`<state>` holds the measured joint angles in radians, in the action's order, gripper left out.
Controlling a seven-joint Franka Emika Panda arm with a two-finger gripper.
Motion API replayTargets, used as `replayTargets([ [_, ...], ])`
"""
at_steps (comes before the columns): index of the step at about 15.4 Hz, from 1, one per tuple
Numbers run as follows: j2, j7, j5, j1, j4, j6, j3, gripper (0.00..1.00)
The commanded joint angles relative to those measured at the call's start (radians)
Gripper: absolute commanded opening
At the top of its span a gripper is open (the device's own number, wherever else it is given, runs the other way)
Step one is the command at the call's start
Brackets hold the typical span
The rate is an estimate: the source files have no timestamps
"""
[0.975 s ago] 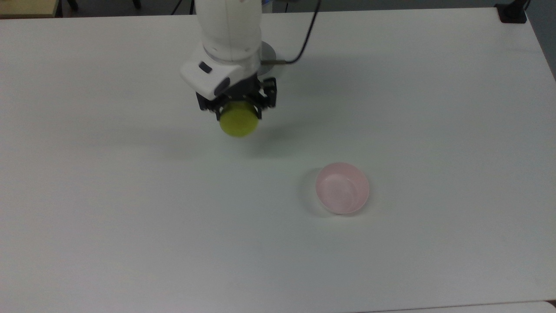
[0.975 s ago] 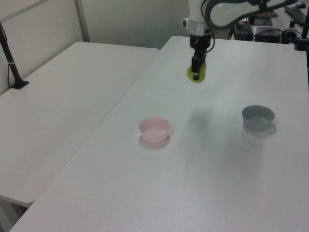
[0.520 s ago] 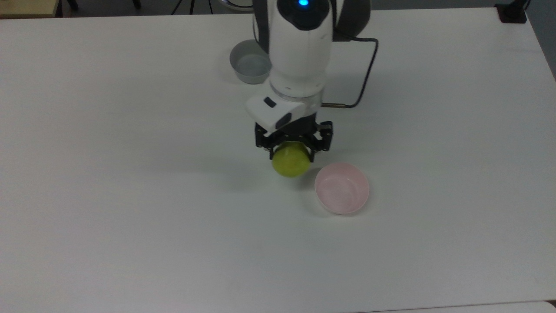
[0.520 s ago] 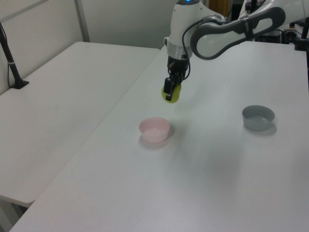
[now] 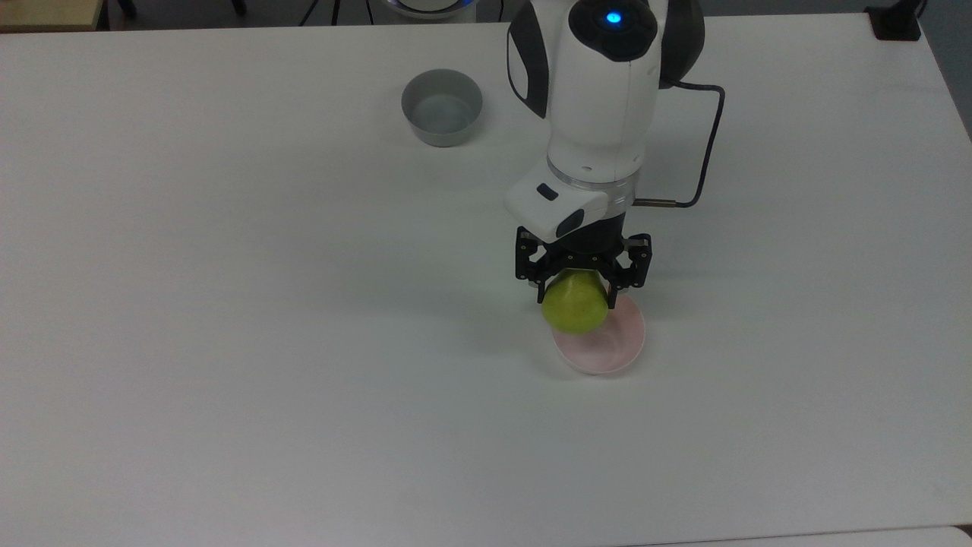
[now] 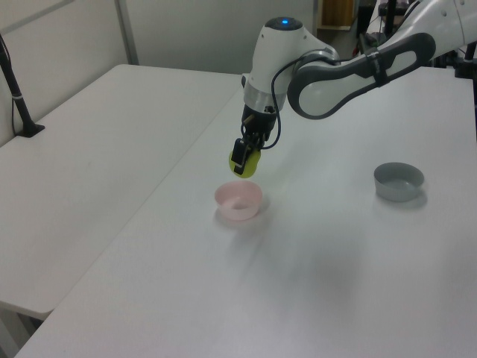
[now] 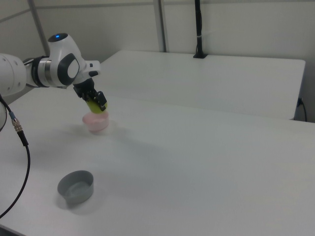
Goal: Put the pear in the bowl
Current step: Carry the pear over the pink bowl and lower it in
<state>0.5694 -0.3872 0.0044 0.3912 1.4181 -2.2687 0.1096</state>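
You had the gripper (image 5: 581,285) with its fingers closed on the pear (image 5: 575,309), held in the air above the pink bowl (image 5: 607,346) near its rim, so a release would likely drop it inside

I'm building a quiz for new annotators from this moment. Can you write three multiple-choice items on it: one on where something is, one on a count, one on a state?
1. Where is the pear?
A. Held just above the pink bowl
B. Lying in the grey bowl
C. Lying on the table

2. How many bowls stand on the table?
A. One
B. Two
C. Three

3. What is the gripper doing?
A. Hanging open with nothing in it
B. Gripping a bowl's rim
C. Shut on the pear

Answers:
1 A: the left view shows the pear in the air over the pink bowl's rim.
2 B: one pink, one grey.
3 C: the fingers flank the pear on both sides.
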Motion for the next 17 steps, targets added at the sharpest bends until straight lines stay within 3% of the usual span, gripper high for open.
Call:
replayTargets([
  [1, 0.041, -0.027, 0.008, 0.028, -0.022, -0.028, 0.013, 0.43],
  [12, 0.11, -0.029, 0.005, 0.052, -0.022, -0.057, 0.013, 0.55],
  [16, 0.11, -0.029, 0.005, 0.058, -0.022, -0.057, 0.013, 0.77],
  [17, 0.107, -0.029, 0.003, 0.06, -0.022, -0.057, 0.013, 1.0],
])
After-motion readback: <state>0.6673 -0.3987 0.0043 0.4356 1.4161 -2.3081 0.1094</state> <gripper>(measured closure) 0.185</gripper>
